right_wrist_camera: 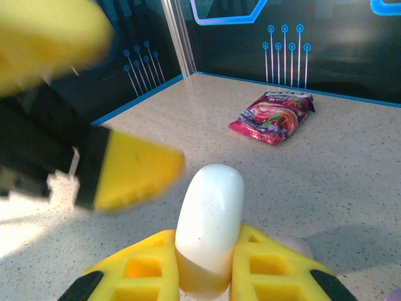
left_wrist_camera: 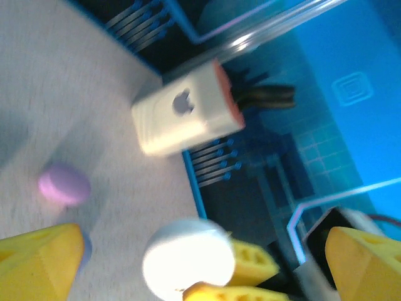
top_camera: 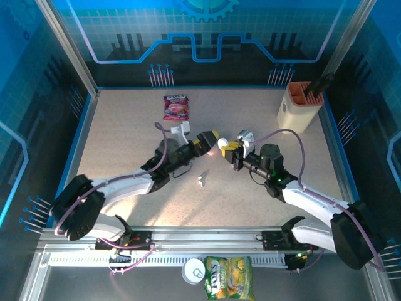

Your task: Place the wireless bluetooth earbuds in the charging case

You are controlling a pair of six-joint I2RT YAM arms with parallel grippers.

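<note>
A white pebble-shaped charging case (right_wrist_camera: 210,213) stands on edge between the yellow fingers of my right gripper (right_wrist_camera: 208,237), which is shut on it. In the top view the case (top_camera: 222,143) hangs above the table's middle, between my right gripper (top_camera: 229,149) and my left gripper (top_camera: 212,139). My left gripper (left_wrist_camera: 203,244) stands wide open, one finger on each side of the case (left_wrist_camera: 188,260) and apart from it. A small white stemmed earbud (top_camera: 202,180) lies on the table in front of the grippers. A lilac case (left_wrist_camera: 64,185) rests on the table.
A red snack packet (top_camera: 176,106) lies at the back of the table. A beige holder (top_camera: 301,105) with dark items in it stands at the back right. A yellow snack bag (top_camera: 229,277) and a round tin (top_camera: 195,271) sit beyond the near rail.
</note>
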